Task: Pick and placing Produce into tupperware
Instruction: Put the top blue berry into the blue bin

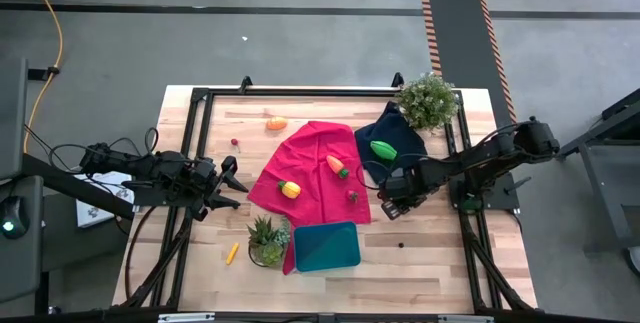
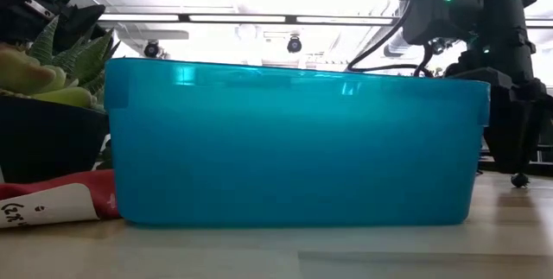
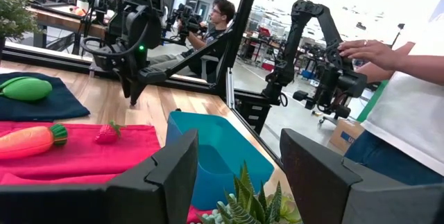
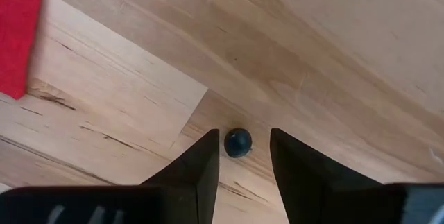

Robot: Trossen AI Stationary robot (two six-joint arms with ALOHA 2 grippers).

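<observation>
Hovering with right gripper [image 4: 241, 156] open above the table [image 4: 333, 57], straddling a small dark blue berry [image 4: 238, 142] between fingertips, probably for grasping; tupperware [image 1: 327, 246] waiting nearby, left gripper [image 3: 239, 175] open, idling.

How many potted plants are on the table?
2. A bushy plant stands at the table's far right corner, by the navy cloth; a spiky succulent stands just left of the tupperware. None seems hidden.

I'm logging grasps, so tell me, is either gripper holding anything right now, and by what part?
Nothing is held. The right gripper hangs open over a small dark blue ball on the wooden table, not gripping it. The left gripper is open and empty.
</observation>
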